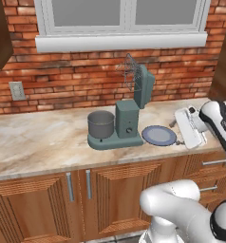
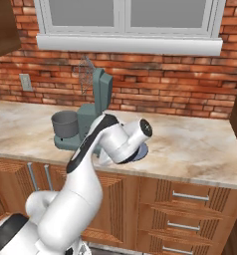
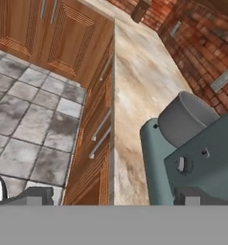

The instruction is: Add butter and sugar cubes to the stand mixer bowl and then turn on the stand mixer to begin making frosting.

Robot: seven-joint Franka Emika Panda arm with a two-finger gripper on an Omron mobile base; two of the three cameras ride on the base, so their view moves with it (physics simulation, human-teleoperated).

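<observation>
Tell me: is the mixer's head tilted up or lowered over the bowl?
Tilted up. The stand mixer has its head raised steeply, with the wire whisk high in front of the brick wall, well clear of the bowl.

The white arm rises from the base at the bottom of both base views, its thick lower links bent in a rounded elbow. From there the forearm climbs and reaches forward, dark bands marking the joints. In the left base view the wrist bends at the right edge and the hand points leftward, carrying the gripper (image 1: pixel 181 127) roughly level. In the hand view the two dark fingers (image 3: pixel 35 196) stand far apart at the bottom, jaws spread wide with nothing between them.
</observation>
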